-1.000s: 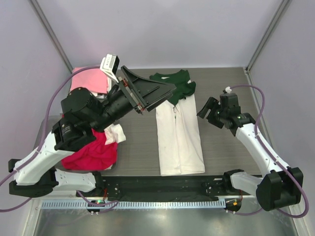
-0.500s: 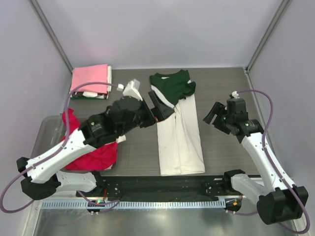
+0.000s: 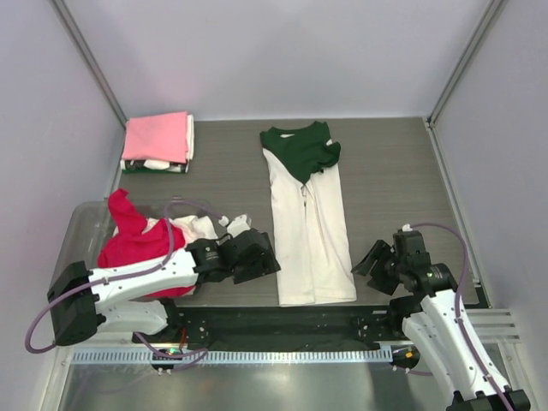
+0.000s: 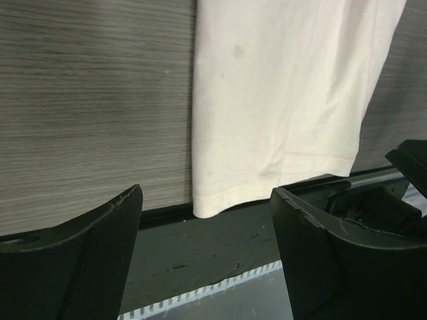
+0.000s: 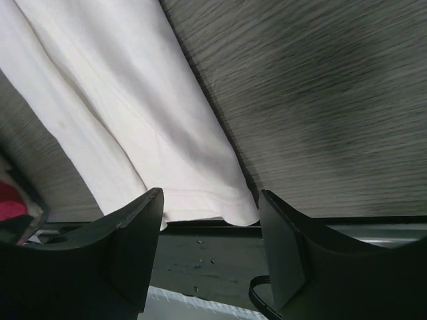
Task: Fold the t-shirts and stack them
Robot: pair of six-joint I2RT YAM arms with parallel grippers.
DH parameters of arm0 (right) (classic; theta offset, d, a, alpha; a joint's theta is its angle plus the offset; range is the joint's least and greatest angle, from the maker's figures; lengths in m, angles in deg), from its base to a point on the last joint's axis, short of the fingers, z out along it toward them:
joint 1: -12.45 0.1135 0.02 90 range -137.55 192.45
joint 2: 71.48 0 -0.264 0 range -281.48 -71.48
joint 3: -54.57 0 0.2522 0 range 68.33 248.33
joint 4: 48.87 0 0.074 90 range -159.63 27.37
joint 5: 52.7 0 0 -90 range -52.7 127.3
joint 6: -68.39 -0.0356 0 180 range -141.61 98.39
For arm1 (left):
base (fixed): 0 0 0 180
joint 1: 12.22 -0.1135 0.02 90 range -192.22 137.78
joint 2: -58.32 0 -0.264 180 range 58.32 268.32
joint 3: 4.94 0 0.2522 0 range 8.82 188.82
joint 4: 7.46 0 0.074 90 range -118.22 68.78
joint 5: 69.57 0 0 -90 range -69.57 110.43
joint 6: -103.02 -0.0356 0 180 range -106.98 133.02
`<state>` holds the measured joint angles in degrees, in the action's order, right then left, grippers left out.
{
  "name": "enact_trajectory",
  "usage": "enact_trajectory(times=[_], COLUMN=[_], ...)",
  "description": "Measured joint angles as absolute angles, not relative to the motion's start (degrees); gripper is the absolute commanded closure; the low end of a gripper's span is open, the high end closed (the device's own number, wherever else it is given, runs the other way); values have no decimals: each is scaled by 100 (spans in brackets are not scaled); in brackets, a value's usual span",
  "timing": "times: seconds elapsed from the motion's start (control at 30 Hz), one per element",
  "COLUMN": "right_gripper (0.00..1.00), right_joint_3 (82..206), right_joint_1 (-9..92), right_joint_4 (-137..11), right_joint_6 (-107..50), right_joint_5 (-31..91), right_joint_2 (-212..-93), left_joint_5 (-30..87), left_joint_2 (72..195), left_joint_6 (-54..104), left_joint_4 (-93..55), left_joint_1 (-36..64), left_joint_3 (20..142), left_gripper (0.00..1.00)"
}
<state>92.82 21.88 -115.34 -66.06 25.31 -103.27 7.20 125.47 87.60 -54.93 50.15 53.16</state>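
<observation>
A cream-white t-shirt (image 3: 310, 240), folded into a long strip, lies in the middle of the table. Dark green cloth (image 3: 301, 149) covers its far end. My left gripper (image 3: 264, 261) sits low beside the strip's near left corner, open with nothing between its fingers. The left wrist view shows the cream hem (image 4: 267, 133) just beyond that gripper (image 4: 207, 260). My right gripper (image 3: 366, 262) is open by the near right corner. In the right wrist view the hem (image 5: 187, 160) lies ahead of the empty right gripper (image 5: 210, 250). A red-magenta t-shirt (image 3: 141, 250) lies crumpled at the left.
A pale pink folded tee (image 3: 156, 137) tops a small stack at the back left. The clear plastic bin (image 3: 81, 224) holds the red-magenta shirt. A black strip and metal rail (image 3: 282, 324) run along the near edge under both arms.
Both arms have dropped and pulled back from the table's middle to the near corners of the cream strip. Their jaws have narrowed a little but stay open.
</observation>
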Motion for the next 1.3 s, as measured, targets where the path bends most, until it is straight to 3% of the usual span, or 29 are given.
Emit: enact_trajectory(times=[0.6,0.97,1.17,1.27,1.3], right_gripper=[45,68,83,90,93], right_joint_3=[8423,8281,8211,8192,8192], right_joint_1=[2289,2291,2297,2300,2300], right_joint_4=[-11525,-11199,-11125,-11105,-11107], right_joint_6=[-7264,-7321,-7310,-7299,-7299], right_joint_5=[1984,1809,1816,1809,1809], right_joint_2=[-10102,-10316,-10338,-10338,-10338], left_joint_5=[807,860,910,906,901], left_joint_2=[13677,13821,13974,14044,14062], left_joint_6=[9672,9838,9866,9886,9884], left_joint_4=[-4247,-3922,-3749,-3688,-3670], left_joint_1=[5978,6070,6090,6090,6090], left_joint_3=[4920,4671,4634,4627,4627], left_gripper=[39,46,68,83,92])
